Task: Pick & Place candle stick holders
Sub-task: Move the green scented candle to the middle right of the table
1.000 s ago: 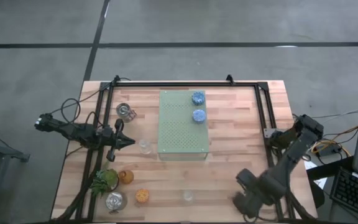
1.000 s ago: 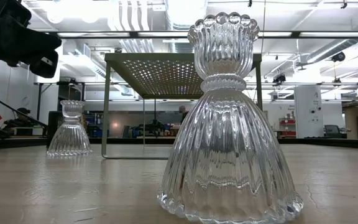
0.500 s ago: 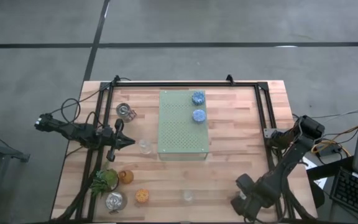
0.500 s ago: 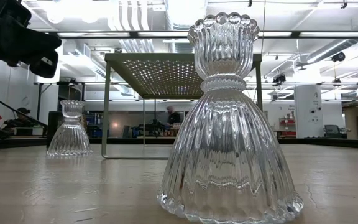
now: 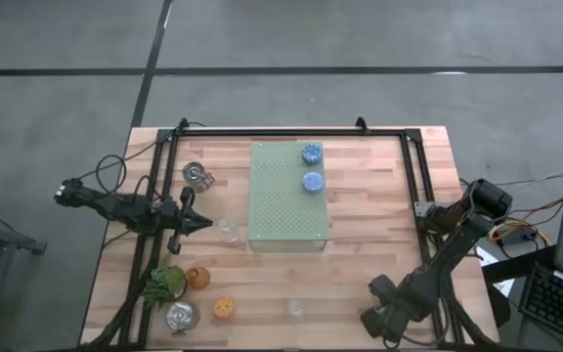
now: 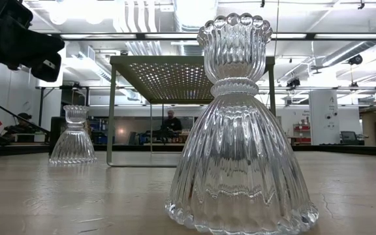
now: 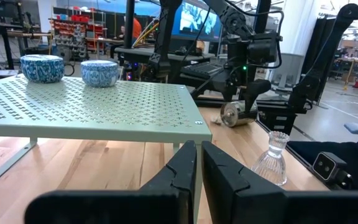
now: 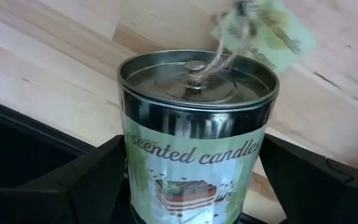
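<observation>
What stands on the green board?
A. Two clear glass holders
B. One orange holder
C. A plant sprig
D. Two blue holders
D: two blue holders stand on the green board near its far edge; the left wrist view shows both there too.

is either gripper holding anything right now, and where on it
The right gripper holds a silver candle tin labelled "scented candle", one finger on each side of its lower wall. The left gripper is shut and empty beside the green board.
</observation>
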